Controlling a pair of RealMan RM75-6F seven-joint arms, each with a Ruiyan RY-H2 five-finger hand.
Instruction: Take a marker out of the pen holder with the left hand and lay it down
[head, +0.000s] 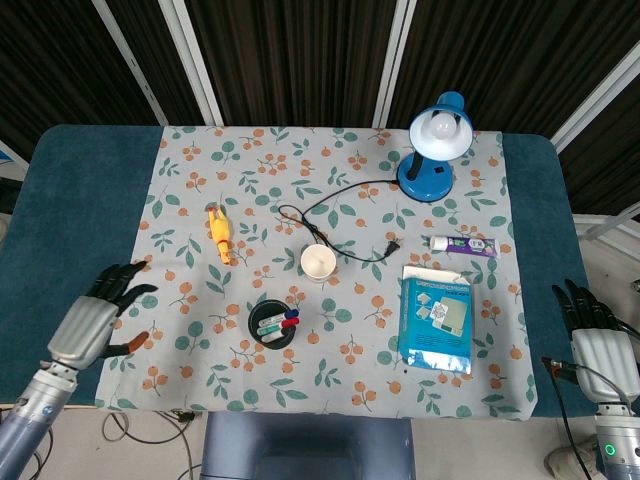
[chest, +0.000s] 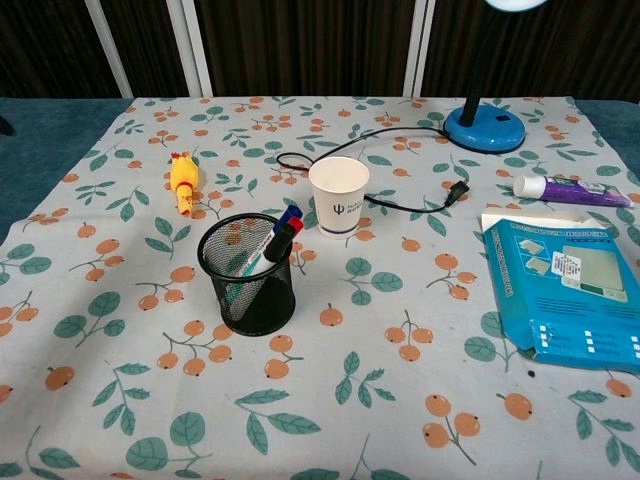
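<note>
- Left hand (head: 92, 322) hovers over the table's left edge, fingers spread, holding nothing.
- Markers (head: 279, 322) lean in the mesh pen holder (chest: 246, 273), well to its right, caps tilted toward the paper cup (chest: 339, 196).
- Right hand (head: 596, 340), empty and fingers apart, lies farther off.

Lighting bright, even, overhead. Soft short shadows beside pen holder (chest: 246, 274) and paper cup (chest: 339, 196). Both views sharp; background dark; no glare.
</note>
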